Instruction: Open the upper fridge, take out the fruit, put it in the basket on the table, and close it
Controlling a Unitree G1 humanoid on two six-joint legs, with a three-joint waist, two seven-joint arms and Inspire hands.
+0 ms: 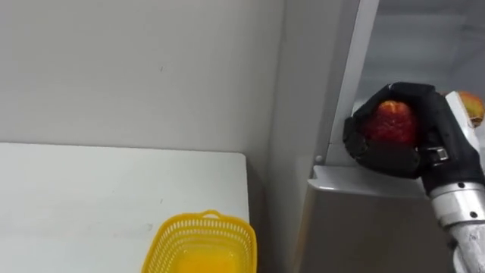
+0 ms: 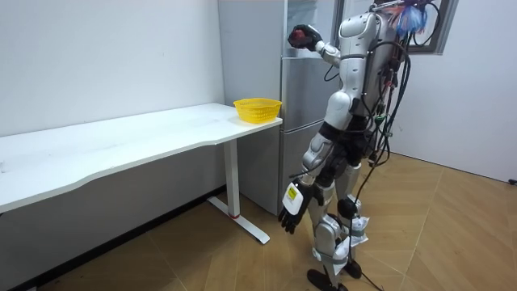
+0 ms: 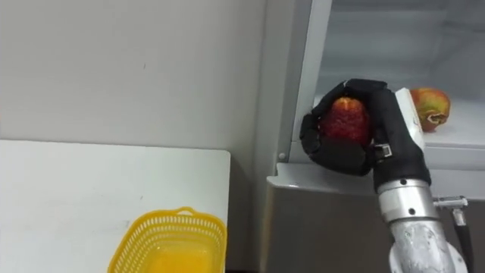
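**Left eye view.** The right hand [image 1: 383, 158] is curled round a red fruit [image 1: 394, 121], fingers over its top and thumb below, at the front edge of the upper fridge [image 1: 303, 114] compartment, just above the ledge [image 1: 356, 182]. A second fruit [image 1: 473, 106] lies just behind the hand. Lower left, a yellow basket [image 1: 227, 224] stands on the white surface [image 1: 91, 197], near its end by the fridge.

**Room view.** The robot stands upright facing the fridge, on the room view's right of the surface's end, with the right arm raised to the open upper compartment. The left hand [image 2: 292, 212] hangs beside the thigh, fingers loose and holding nothing.

**Right eye view.** The fruit sits deep in the palm and is well enclosed, so the grasp looks secure. The second fruit rests on the shelf [image 3: 462, 133], close to the back of the hand.

**Step in hand (judgement).** This appears to be the withdrawal of the grasped fruit. To do it well:
- Hold the curl firm.
- Draw the hand straight back toward the body until it clears the ledge and the fridge's side frame.
- Only then swing left and down toward the basket, which is the likely drop point.
- Do not rotate the wrist inside the compartment, since the back of the hand could knock the second fruit off the shelf.
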